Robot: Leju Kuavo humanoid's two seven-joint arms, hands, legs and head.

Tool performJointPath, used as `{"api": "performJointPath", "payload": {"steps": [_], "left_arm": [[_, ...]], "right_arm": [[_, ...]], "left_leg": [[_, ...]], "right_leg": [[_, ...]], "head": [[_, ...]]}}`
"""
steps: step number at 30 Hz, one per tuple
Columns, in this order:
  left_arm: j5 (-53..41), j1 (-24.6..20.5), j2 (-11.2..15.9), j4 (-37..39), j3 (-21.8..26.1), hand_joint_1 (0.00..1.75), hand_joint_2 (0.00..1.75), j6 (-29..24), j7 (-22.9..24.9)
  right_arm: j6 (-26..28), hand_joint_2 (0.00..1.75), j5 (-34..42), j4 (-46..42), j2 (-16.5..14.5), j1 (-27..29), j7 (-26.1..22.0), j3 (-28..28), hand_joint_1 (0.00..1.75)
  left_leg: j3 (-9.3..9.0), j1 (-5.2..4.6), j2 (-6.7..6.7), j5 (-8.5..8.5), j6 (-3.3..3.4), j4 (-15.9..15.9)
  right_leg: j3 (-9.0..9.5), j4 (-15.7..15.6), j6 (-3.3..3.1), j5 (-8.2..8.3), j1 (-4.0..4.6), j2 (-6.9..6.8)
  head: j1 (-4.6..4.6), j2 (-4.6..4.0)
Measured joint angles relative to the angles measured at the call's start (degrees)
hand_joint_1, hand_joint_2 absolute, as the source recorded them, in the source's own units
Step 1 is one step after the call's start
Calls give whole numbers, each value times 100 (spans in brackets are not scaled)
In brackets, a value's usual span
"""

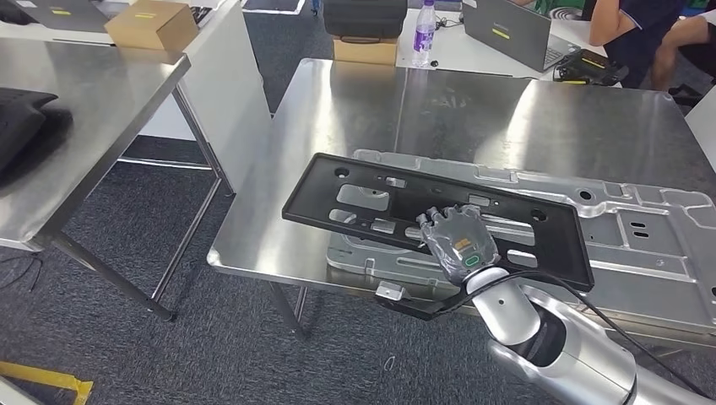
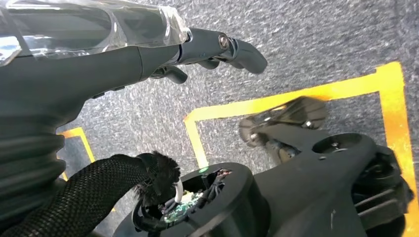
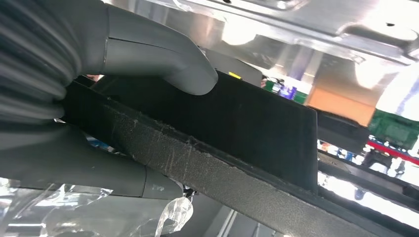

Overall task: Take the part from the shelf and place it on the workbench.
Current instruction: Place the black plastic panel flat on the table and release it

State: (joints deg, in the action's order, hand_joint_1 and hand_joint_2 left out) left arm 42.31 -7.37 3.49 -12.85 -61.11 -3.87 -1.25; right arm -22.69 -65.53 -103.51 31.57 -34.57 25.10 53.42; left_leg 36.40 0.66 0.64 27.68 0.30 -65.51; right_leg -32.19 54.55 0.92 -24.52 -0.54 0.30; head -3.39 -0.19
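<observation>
The part is a long flat black plastic panel (image 1: 371, 198) with cut-outs. It lies tilted over the steel workbench (image 1: 355, 110), partly above a silver metal plate (image 1: 642, 245). My right hand (image 1: 456, 240) grips its near edge with the hand about level. In the right wrist view the thumb (image 3: 163, 59) and fingers clamp the panel's rough black edge (image 3: 222, 168). I cannot tell whether the panel touches the plate. My left hand (image 2: 207, 49) hangs over the grey carpet, its fingers apart and holding nothing.
A second steel table (image 1: 84, 110) stands to the left with a black item (image 1: 21, 122) on it. Behind it sits a cardboard box (image 1: 152, 24). Beyond the workbench are a bottle (image 1: 424, 32), a laptop (image 1: 511, 32) and seated people (image 1: 642, 25). Yellow tape (image 2: 296, 96) marks the floor.
</observation>
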Motion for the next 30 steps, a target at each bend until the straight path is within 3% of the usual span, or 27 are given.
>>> {"api": "performJointPath", "payload": {"steps": [2, 3, 7, 9, 11, 12, 13, 14, 16, 17, 19, 22, 24, 27, 28, 29, 30], "left_arm": [[15, 11, -1, 0, 0, 0, 175, 5, 54], [18, 11, -1, 0, 0, 0, 175, 11, 85], [20, 5, -3, 0, 0, 0, 175, 44, 181], [13, -2, -4, 0, 0, 0, 175, 64, 213], [-3, 0, -3, 0, 0, 0, 175, 68, 227], [-12, 5, -3, 0, 0, 0, 175, 63, 222], [-20, 11, -4, 0, 0, 0, 175, 55, 209], [-29, 16, -5, 0, 0, 0, 175, 45, 192], [-47, 21, -9, 0, 0, 0, 175, 23, 160], [-56, 16, -11, 0, 0, 0, 175, 15, 150], [-66, 7, -11, 0, 0, 0, 175, 3, 132], [-76, -1, -7, 0, -1, 0, 175, -8, 109], [-80, -13, -3, 0, -2, 0, 175, -14, 100], [-86, -24, -3, 0, 2, 0, 175, 4, 83], [-96, -29, -3, 0, 4, 0, 175, 20, 78], [-106, -33, -3, 0, 5, 0, 175, 33, 74], [-122, -34, -3, 0, 5, 0, 175, 42, 78]], "right_arm": [[-36, 175, -3, -15, -54, -17, -7, 42, 175], [-57, 175, -5, -22, -78, -30, -15, 61, 175], [-126, 175, -19, -39, -182, -73, -62, 163, 175], [-127, 175, -33, -40, -237, -113, -75, 206, 175], [-120, 175, -43, -36, -271, -136, -79, 254, 175], [-116, 175, -44, -33, -278, -132, -79, 277, 175], [-110, 175, -44, -31, -285, -128, -81, 297, 175], [-106, 175, -43, -30, -294, -128, -82, 312, 175], [-96, 175, -42, -28, -315, -132, -86, 325, 175], [-90, 175, -40, -25, -326, -139, -87, 331, 175], [-78, 175, -33, -14, -348, -151, -93, 346, 175], [-69, 175, -25, -3, -370, -159, -100, 354, 175], [-69, 175, -25, -2, -379, -174, -101, 352, 175], [-68, 175, -12, 1, -405, -173, -92, 361, 175], [-67, 175, -4, 2, -408, -166, -78, 365, 175], [-62, 175, 3, 3, -408, -159, -55, 366, 175], [-51, 175, 8, 4, -407, -153, -24, 364, 175]], "left_leg": [[-250, 1, -20, -357, 6, 685], [-327, -8, -25, -394, 44, 872], [-422, -23, -11, -311, 235, 1015], [-503, -5, -3, -288, 318, 1052], [-570, -8, 1, -234, 366, 1055], [-606, -8, 8, -202, 372, 1055], [-648, -7, 17, -165, 370, 1055], [-703, -5, 28, -123, 359, 1054], [-824, -2, 44, -19, 318, 1058], [-862, -16, 50, 34, 286, 1053], [-874, -33, 54, 106, 217, 1066], [-903, -21, 37, 186, 121, 1060], [-738, -5, 15, 372, 74, 669], [-11, -9, 1, 725, 57, -506], [154, -18, 0, 684, 63, -683], [203, -31, 0, 522, 79, -626], [142, -44, -1, 264, 107, -351]], "right_leg": [[106, 3, 58, -80, 3, 7], [122, 6, 85, -105, 10, 10], [87, 69, 188, -195, 2, -4], [-137, 556, 230, -400, -14, -15], [-610, 1384, 254, -639, -19, -18], [-828, 1680, 263, -666, -24, -18], [-959, 1774, 267, -583, -29, -18], [-972, 1633, 266, -388, -35, -19], [-717, 870, 256, 129, -46, -25], [-562, 498, 249, 279, -40, -24], [-421, 177, 213, 288, -21, -15], [-390, 134, 107, 198, -11, 3], [-332, 117, 34, 152, -24, 3], [-249, 118, -18, 62, -3, 4], [-206, 118, -21, 26, 6, 5], [-148, 118, -21, -13, 14, 7], [-79, 118, -18, -56, 22, 9]], "head": [[0, 0], [1, 0], [20, 1], [28, 1], [37, 1], [39, 1], [41, 1], [42, 2], [44, 1], [45, 0], [41, 1], [31, 3], [15, 3], [-1, 2], [-2, 2], [-4, 2], [-6, 2]]}}
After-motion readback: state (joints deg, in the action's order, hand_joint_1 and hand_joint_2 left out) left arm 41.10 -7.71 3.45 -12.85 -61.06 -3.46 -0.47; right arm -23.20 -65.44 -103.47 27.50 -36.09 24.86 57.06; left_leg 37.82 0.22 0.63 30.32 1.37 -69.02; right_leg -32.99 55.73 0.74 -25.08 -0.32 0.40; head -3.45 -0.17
